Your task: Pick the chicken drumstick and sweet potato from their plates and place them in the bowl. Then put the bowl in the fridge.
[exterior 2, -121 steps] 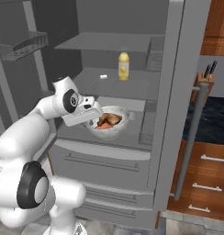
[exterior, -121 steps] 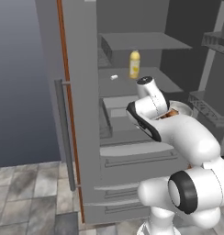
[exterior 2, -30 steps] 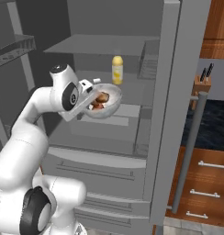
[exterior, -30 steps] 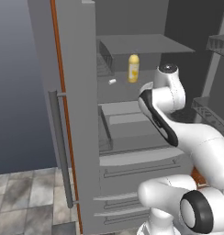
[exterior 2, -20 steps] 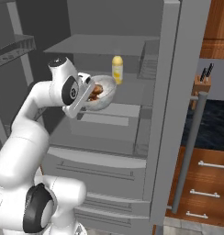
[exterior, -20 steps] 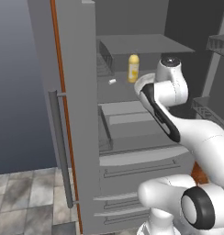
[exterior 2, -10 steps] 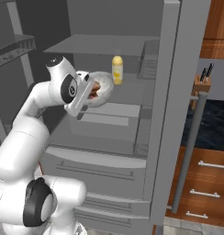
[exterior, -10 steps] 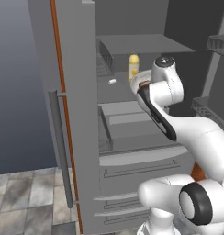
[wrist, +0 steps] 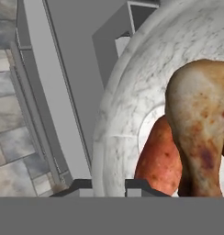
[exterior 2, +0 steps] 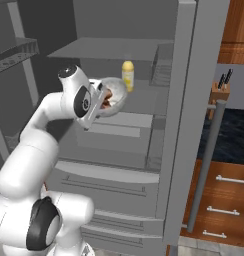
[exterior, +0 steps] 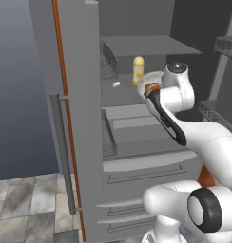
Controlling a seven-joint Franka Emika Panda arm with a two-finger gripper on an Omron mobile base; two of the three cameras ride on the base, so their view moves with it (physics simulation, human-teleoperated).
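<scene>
My gripper (wrist: 108,186) is shut on the rim of the pale grey-white bowl (wrist: 127,114). In the bowl lie the browned chicken drumstick (wrist: 198,128) and the reddish sweet potato (wrist: 159,158). The bowl (exterior 2: 115,92) hangs tilted inside the open grey fridge (exterior 2: 191,100), just above the middle shelf and in front of a yellow bottle (exterior 2: 127,76). In the left base view the bowl (exterior: 149,78) sits beside my hand (exterior: 151,90), near the bottle (exterior: 138,70). The plates are out of view.
The fridge door (exterior: 80,95) with its long bar handle (exterior: 63,152) stands open on the left. A small white item (exterior: 116,84) lies on the shelf. Grey drawers (exterior 2: 109,175) sit below. A knife block (exterior 2: 220,90) and wood cabinets (exterior 2: 229,200) are to the right.
My hand has carried the bowl further in and up toward the fridge's middle shelf, closer to the yellow bottle. The grip on the bowl is unchanged.
</scene>
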